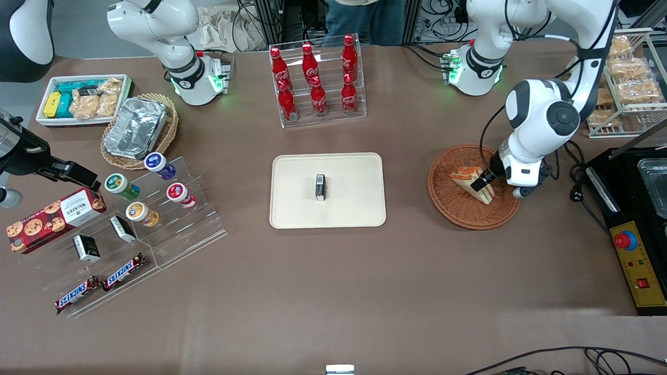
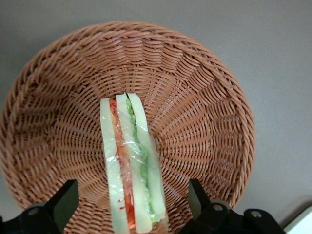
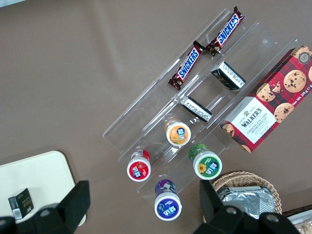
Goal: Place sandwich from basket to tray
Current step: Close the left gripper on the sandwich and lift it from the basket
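The sandwich is a wrapped wedge of pale bread with green, orange-red and white layers, lying in the reddish-brown wicker basket toward the working arm's end of the table. My left gripper is above the basket, open, with its two black fingers on either side of the sandwich and gaps between them and the bread. The basket surrounds it in the wrist view. The cream-beige tray lies mid-table beside the basket.
A small dark box stands on the tray. A clear rack of red bottles stands farther from the camera. A black appliance sits at the working arm's table edge, a wire rack of pastries above it.
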`<action>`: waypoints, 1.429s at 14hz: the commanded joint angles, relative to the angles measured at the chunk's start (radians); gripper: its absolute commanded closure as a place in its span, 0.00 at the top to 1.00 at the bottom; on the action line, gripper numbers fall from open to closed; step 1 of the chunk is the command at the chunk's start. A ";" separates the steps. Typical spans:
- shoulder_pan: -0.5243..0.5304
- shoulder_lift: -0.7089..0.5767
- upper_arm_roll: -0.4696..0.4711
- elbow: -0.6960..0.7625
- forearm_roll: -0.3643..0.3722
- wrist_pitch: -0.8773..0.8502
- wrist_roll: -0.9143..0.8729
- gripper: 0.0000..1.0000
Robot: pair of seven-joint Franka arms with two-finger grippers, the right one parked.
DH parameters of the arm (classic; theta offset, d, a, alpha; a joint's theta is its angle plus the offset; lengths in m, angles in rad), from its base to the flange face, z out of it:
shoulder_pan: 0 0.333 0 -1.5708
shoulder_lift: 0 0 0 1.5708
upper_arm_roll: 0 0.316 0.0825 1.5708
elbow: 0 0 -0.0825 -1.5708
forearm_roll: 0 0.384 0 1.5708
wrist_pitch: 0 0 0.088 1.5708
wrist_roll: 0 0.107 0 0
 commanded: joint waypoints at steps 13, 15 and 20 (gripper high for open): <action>-0.008 0.055 -0.028 -0.001 -0.001 0.072 -0.105 0.00; -0.006 0.032 -0.028 0.040 -0.002 -0.010 -0.113 0.00; 0.003 0.025 -0.020 0.348 0.010 -0.436 -0.096 0.00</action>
